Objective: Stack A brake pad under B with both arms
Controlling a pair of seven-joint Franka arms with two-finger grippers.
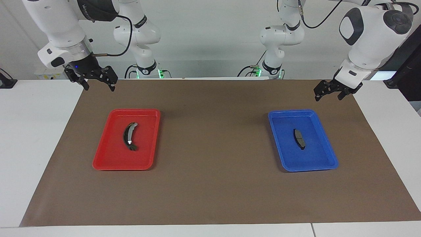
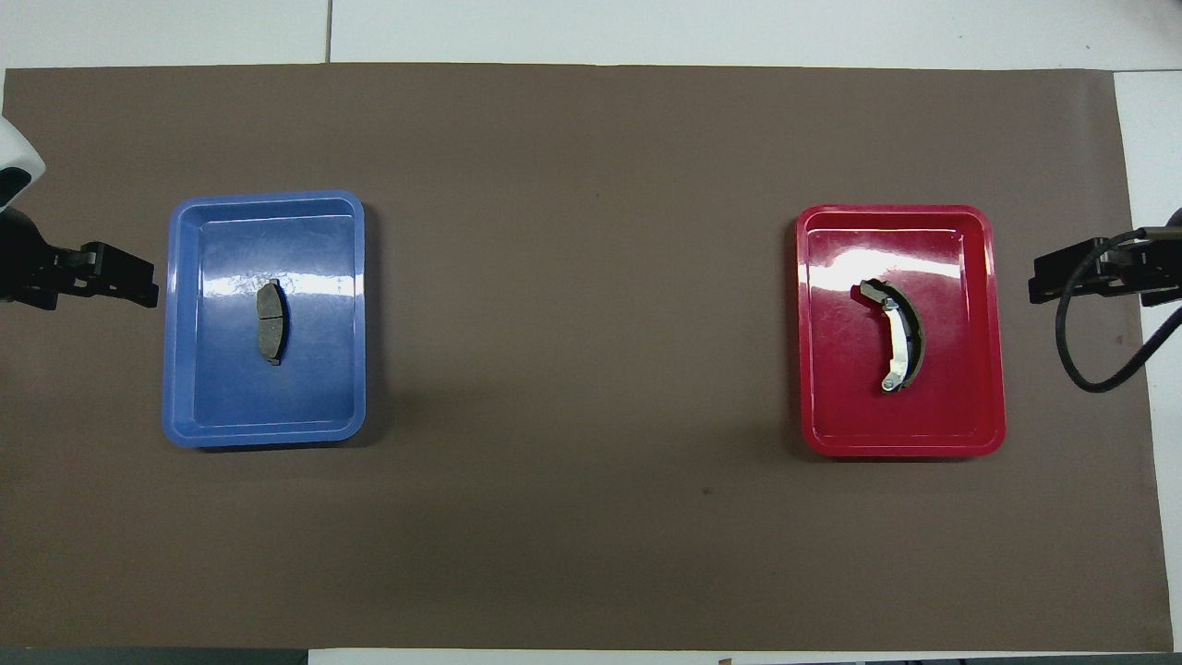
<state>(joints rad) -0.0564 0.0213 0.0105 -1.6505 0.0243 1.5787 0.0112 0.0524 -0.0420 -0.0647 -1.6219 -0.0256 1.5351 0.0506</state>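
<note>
The left gripper [image 1: 330, 92] hangs in the air over the brown mat [image 1: 213, 184], above the mat's edge at the left arm's end of the table, its black fingers spread apart with nothing between them. Just inward of it on the mat sits a shallow blue plastic tray [image 1: 325, 164], and in the middle of that tray lies the A brake pad [image 1: 299, 138], a short, flat, matte dark-grey piece (only slightly curved). The pad is well apart from the gripper, lying flat on the tray floor and clear of the tray's walls.

The right gripper [image 1: 98, 81] hovers over the mat's edge at the right arm's end, also held wide and empty. Near it on the mat is a shallow red plastic tray [image 1: 102, 161], and inside lies B [image 1: 130, 135], the long black crescent-shaped brake piece with a shiny silver-white strip along its face (in the overhead view the strip shows plainly). It too rests well apart from its gripper.

The two trays stand well apart, bare mat between them.
</note>
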